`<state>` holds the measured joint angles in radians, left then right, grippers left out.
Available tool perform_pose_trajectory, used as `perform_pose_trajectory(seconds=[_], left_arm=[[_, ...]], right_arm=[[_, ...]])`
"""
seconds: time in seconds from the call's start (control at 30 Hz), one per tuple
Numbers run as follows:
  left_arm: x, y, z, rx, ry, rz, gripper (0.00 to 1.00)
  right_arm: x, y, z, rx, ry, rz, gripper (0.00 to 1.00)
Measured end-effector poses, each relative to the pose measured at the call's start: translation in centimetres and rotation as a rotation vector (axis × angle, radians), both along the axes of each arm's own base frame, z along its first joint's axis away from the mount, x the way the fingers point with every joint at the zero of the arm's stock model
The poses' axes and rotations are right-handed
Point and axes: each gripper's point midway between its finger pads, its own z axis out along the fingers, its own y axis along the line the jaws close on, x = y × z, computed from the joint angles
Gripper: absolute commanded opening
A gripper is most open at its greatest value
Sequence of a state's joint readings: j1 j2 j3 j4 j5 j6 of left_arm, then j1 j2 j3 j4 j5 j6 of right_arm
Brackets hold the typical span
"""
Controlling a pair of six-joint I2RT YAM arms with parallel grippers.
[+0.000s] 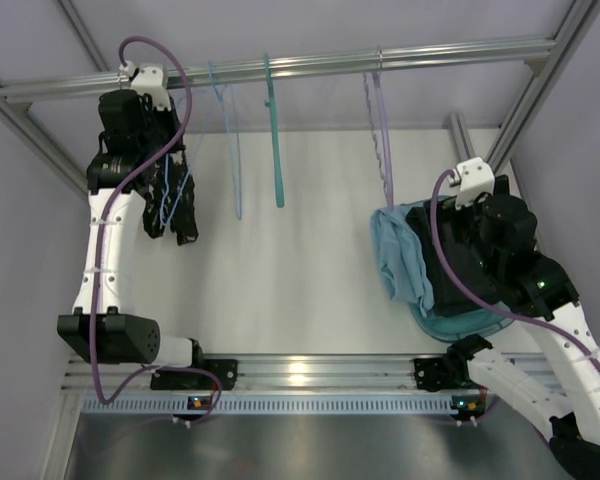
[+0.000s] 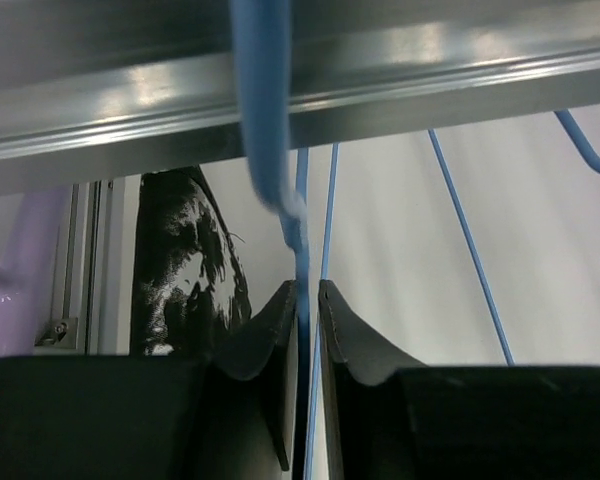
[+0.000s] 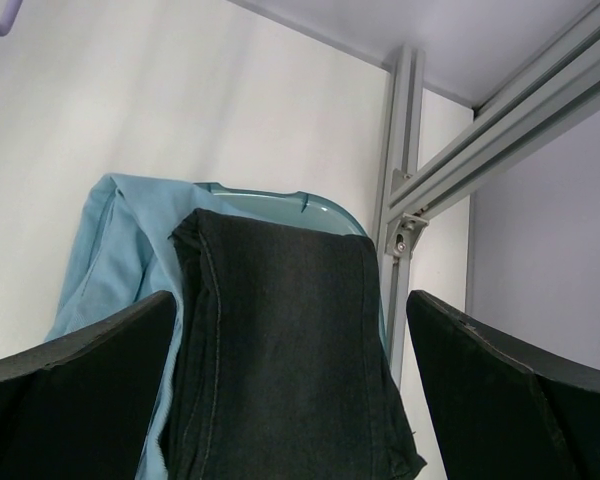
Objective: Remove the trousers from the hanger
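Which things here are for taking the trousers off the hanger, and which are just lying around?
For the job:
the trousers
the hanger
the left gripper, its jaws around the hanger

Just lying about:
light-blue cloth
teal tray
teal-green hanger
lavender hanger
speckled black garment

Cannot tell from the left wrist view whether the left fingers [image 2: 265, 335] pinch the hanger [image 2: 301, 270] or merely flank it. Blurred to a thick blue smear at its hook, close to the lens. Cannot see the lower end of the trousers [image 3: 280, 340], cut off by the right wrist view's bottom edge; from above, mostly hidden under the right arm [image 1: 500, 250].
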<state>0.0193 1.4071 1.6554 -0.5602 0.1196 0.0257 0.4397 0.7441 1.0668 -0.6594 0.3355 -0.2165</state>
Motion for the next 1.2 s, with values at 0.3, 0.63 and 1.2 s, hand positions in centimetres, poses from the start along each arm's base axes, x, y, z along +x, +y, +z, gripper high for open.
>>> perform_pose_trajectory(seconds=[0.3, 0.63, 1.2], left_arm=[[-0.6, 0.0, 0.8, -0.008, -0.021, 0.002, 0.76], [-7.0, 0.3, 6.9, -0.003, -0.207, 0.030, 0.84], [-18.3, -1.2, -0.7, -0.015, -0.067, -0.043, 0.98]], right_arm=[[-0.2, 0.0, -0.4, -0.008, 0.019, 0.002, 0.99], [-0.2, 0.0, -0.5, -0.008, 0.022, 0.007, 0.99], [-3.3, 1.0, -0.8, 0.063, -0.036, 0.133, 0.99]])
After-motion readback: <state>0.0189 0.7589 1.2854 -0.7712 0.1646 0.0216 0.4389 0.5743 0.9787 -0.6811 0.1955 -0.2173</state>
